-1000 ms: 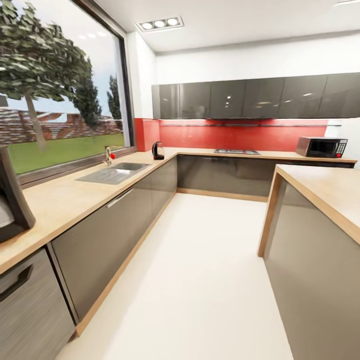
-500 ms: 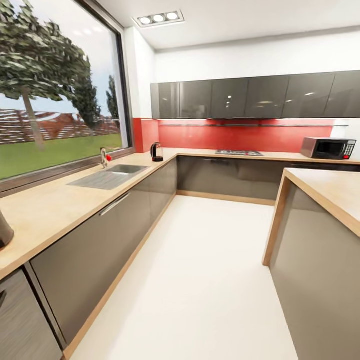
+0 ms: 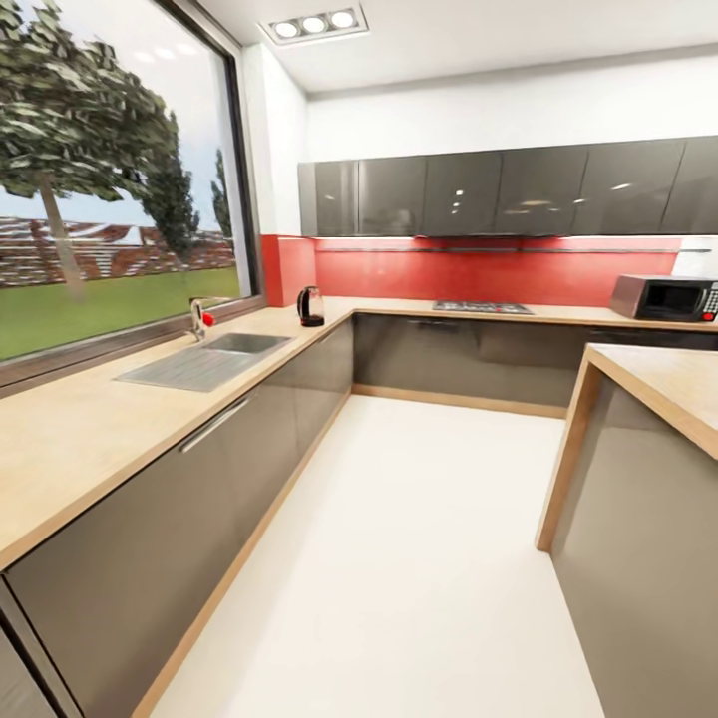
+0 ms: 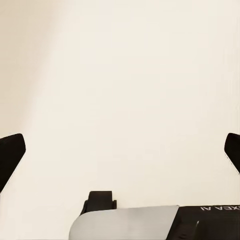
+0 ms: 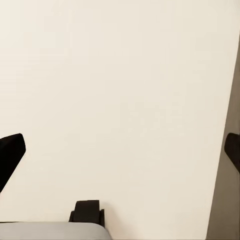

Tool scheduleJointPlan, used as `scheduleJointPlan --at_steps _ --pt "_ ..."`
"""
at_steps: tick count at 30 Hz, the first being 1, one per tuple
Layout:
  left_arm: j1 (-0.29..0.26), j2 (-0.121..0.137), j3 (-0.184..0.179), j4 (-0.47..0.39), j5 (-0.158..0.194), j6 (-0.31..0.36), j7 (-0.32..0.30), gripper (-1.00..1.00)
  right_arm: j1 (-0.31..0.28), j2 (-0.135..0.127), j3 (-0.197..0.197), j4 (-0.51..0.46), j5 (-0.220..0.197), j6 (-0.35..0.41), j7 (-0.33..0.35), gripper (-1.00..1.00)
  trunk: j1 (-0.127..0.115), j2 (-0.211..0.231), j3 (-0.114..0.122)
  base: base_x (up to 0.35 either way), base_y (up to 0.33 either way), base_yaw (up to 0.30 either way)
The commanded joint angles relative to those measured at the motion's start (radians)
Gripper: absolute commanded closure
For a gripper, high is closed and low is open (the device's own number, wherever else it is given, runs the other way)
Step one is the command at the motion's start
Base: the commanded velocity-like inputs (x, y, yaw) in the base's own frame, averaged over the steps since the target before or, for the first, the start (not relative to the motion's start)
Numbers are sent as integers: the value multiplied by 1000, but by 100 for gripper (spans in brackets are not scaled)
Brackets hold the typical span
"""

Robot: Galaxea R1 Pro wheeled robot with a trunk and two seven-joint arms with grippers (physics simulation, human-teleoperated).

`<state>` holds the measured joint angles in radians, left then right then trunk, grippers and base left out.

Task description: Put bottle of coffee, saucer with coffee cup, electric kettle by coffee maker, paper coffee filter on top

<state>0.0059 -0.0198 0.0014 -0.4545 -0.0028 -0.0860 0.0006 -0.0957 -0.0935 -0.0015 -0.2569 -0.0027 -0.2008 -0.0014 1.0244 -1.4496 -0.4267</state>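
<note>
I have rolled forward down the kitchen, so my whole view has shifted. The dark machine that stood on the counter (image 3: pixel 90 429) at my left a second ago has slid out of my sight. The sink (image 3: pixel 204 361) and the kettle (image 3: pixel 311 306) now sit a bit further left in my view, the microwave (image 3: pixel 666 297) has slid toward the right edge, and the island (image 3: pixel 658 384) on my right takes up less of my view than before.
</note>
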Motion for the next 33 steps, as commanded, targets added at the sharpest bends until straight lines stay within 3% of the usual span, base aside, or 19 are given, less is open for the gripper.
scheduleJointPlan --at_steps 1,33 --pt "0 0 0 -1 0 -1 0 -100 -1 0 0 1 0 -3 0 -100 1 0 -1 326 0 0" --pt "0 0 1 -2 0 -1 0 -100 0 0 0 1 0 -3 0 -100 1 0 -1 325 -32 0"
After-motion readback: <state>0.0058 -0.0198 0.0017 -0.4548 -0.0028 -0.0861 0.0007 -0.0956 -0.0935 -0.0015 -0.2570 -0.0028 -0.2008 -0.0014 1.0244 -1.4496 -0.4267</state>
